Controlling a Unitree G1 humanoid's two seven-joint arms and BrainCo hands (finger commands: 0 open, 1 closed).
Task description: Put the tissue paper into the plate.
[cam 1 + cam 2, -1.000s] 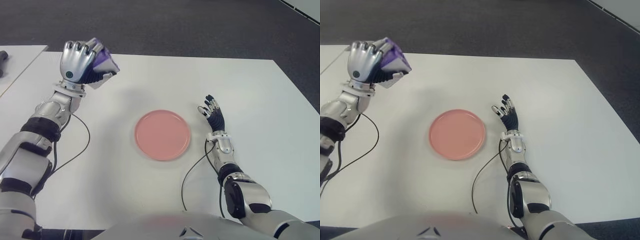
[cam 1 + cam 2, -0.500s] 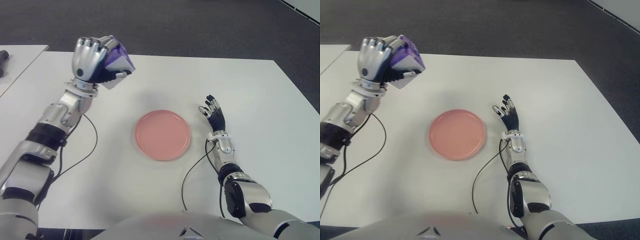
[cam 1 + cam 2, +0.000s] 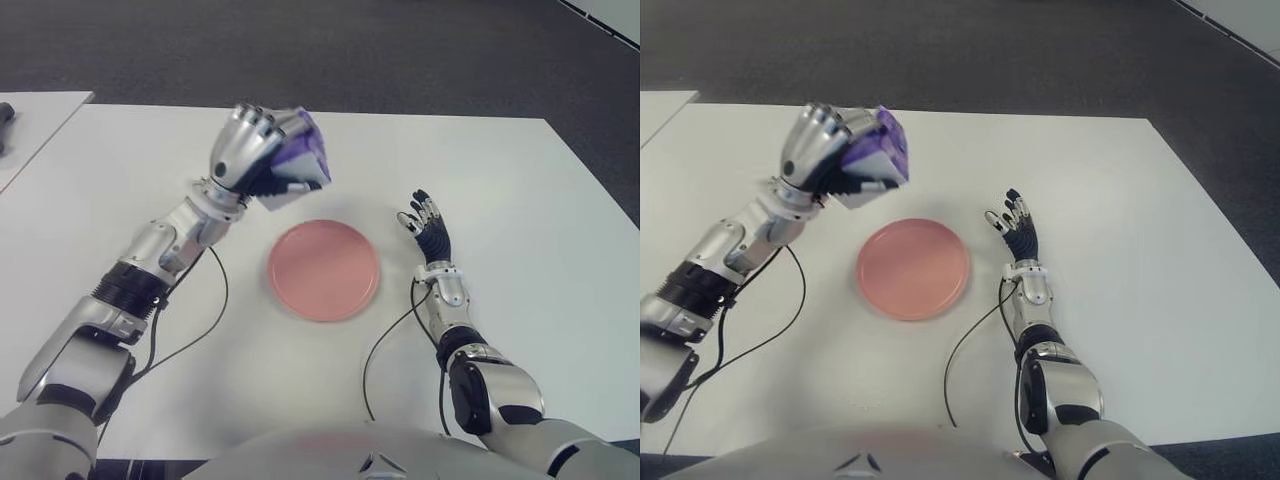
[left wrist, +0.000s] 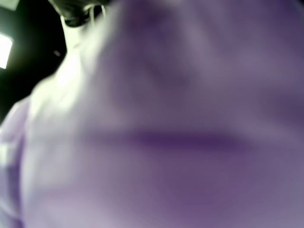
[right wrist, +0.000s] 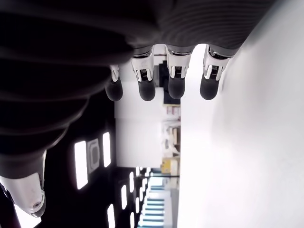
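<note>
Moved since a second ago: left hand (image 3: 250,150), with its load, from the far-left part of the table (image 3: 520,180) rightward toward the middle; now raised just beyond the far-left rim of the plate, not yet over its centre.

Left hand: fingers curled tight around the tissue paper (image 3: 300,160), a purple and white pack, clamped from its left side with one end jutting out toward the right. Held clear of the table, probably so it can travel over the rim and be let go from above. Wrist view filled with blurred purple, in keeping with the pack sitting against the palm.

Cable (image 3: 190,330): black, trailing from the left forearm across the near-left table.

Plate (image 3: 323,270): pink, round, flat on the table at the middle, nothing in it.

Right hand (image 3: 428,228): idle, just right of the plate; fingers extended and relaxed, slightly apart, grasping nothing. Second black cable near its forearm.

Remaining, by judgement: short carry rightward and nearer, then release.
</note>
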